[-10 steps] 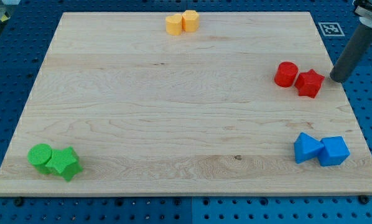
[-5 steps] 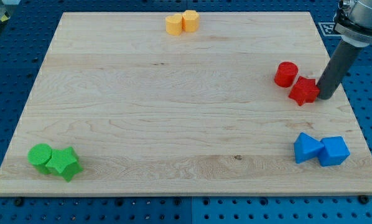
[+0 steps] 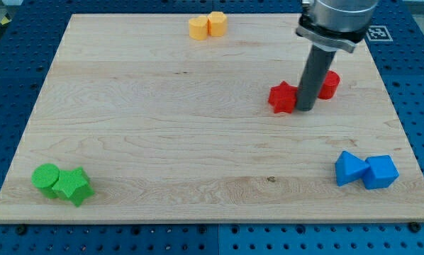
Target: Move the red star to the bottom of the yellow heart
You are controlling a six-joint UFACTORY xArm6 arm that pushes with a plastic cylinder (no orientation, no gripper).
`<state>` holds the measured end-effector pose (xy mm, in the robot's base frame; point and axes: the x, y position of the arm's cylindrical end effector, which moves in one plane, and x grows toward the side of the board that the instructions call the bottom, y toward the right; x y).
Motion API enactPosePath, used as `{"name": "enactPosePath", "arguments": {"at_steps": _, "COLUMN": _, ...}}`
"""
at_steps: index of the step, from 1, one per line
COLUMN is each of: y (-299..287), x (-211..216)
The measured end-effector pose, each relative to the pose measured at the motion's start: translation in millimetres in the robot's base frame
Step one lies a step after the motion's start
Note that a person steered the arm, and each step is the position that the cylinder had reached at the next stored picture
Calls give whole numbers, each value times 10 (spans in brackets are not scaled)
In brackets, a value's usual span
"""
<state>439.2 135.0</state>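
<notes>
The red star (image 3: 282, 97) lies on the wooden board (image 3: 162, 127), right of the middle. My tip (image 3: 305, 108) touches its right side. The rod rises toward the view's top and partly hides a red cylinder (image 3: 330, 84) behind it. The yellow heart (image 3: 198, 28) sits at the board's top edge, touching a yellow cylinder-like block (image 3: 217, 23) on its right. The star is far below and to the right of the heart.
A blue wedge-like block (image 3: 349, 168) and a blue cube (image 3: 381, 171) touch at the lower right. A green cylinder (image 3: 46, 177) and a green star-like block (image 3: 74, 186) touch at the lower left. Blue pegboard surrounds the board.
My tip has swept left from the board's right edge, pushing the red star leftward past the red cylinder. The other blocks have not moved.
</notes>
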Motion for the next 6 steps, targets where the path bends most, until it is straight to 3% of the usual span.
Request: {"name": "enactPosePath", "arguments": {"at_steps": 6, "y": -1316, "x": -179}}
